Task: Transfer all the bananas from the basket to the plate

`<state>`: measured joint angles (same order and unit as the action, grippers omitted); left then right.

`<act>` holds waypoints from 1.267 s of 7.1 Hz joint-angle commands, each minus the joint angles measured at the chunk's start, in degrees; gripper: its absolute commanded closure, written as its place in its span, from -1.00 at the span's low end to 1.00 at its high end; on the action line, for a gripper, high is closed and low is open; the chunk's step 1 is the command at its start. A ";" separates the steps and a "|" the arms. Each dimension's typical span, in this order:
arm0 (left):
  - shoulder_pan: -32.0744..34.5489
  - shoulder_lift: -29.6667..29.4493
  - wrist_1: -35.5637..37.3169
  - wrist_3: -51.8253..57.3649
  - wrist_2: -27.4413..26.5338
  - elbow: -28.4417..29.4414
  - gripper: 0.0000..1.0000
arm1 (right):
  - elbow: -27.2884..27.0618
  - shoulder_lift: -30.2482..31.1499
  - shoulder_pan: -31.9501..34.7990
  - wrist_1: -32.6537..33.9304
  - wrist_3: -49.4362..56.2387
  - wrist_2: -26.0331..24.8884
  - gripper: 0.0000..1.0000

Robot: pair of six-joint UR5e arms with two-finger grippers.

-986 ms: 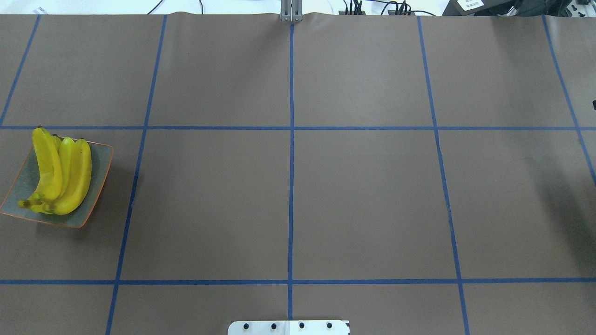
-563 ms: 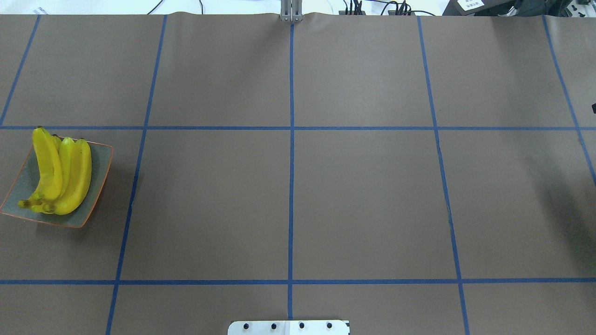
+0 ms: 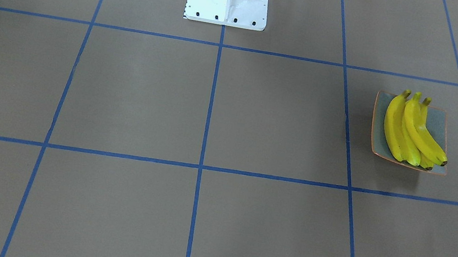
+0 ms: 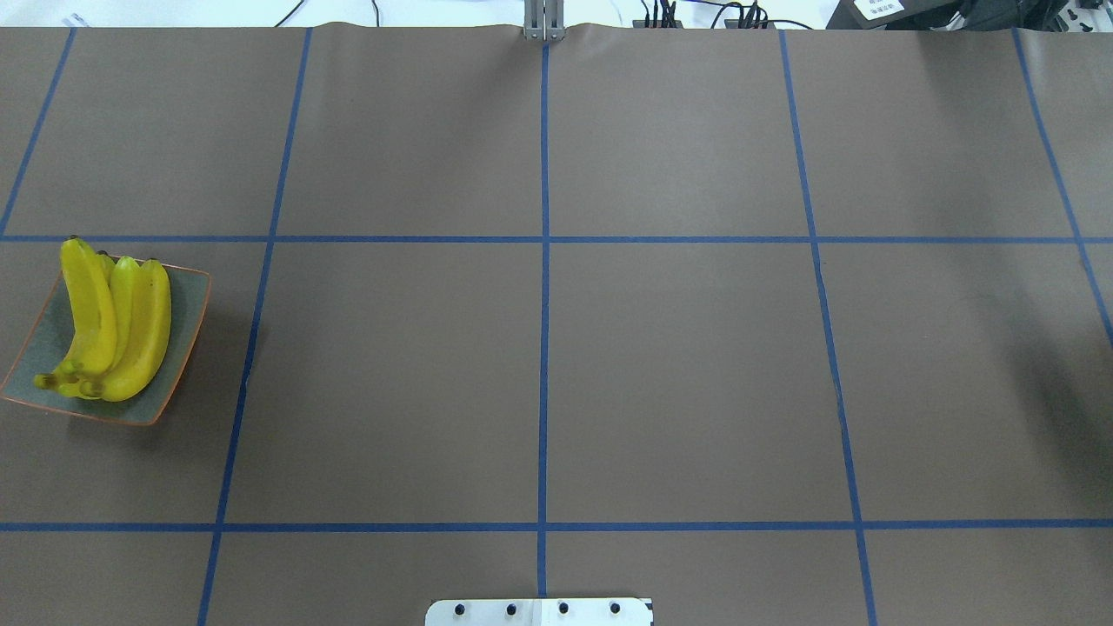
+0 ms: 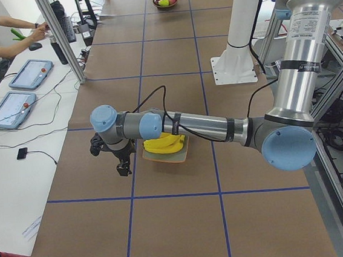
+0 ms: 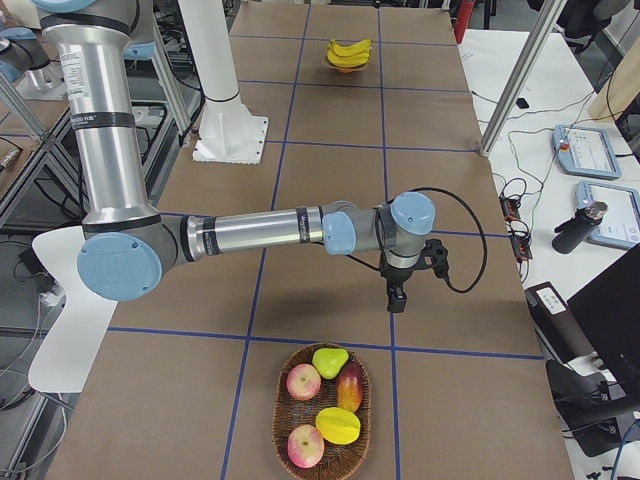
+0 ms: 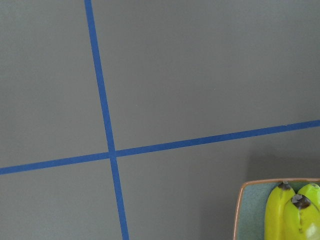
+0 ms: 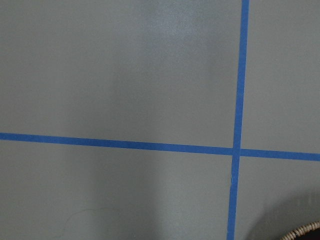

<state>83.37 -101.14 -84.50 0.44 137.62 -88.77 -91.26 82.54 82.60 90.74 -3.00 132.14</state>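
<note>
At the robot's left end of the tabletop (image 4: 678,374), the bananas (image 4: 113,326) lie bunched side by side on the plate (image 4: 185,348), their dark tips reaching its far rim. The wicker basket (image 6: 278,420) at the opposite end shows only apples and other fruit, so the transfer looks complete.

The left gripper (image 5: 124,166) hangs well raised just beside the plate, pointing down. Only the side camera catches it, so I cannot tell how wide it stands. The same goes for the right gripper (image 6: 397,298), poised near the basket's rim over bare tabletop.

The risk now lies in the retreat. If the left arm swings sideways too low, it could clip the plate's upturned corner, slide the dish or roll the top banana off the pile. A low sweep by the right arm could likewise catch the basket.
</note>
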 commanded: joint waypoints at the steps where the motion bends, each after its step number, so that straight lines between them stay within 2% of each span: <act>1: 0.03 0.33 -0.40 -0.09 0.28 -0.18 -0.98 | -0.15 -0.28 0.19 0.49 0.80 -0.22 -1.00; 3: 0.03 0.24 -0.40 -0.18 0.54 -0.52 -0.99 | -1.99 -0.27 0.37 2.84 1.24 -0.31 -1.00; 9: -0.05 0.94 -0.49 -0.53 0.46 -0.61 -0.99 | -2.96 -0.10 0.46 3.04 1.24 -0.31 -1.00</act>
<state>83.32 -100.21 -84.99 0.07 138.12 -89.32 -94.14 82.49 83.01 93.74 -1.76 131.84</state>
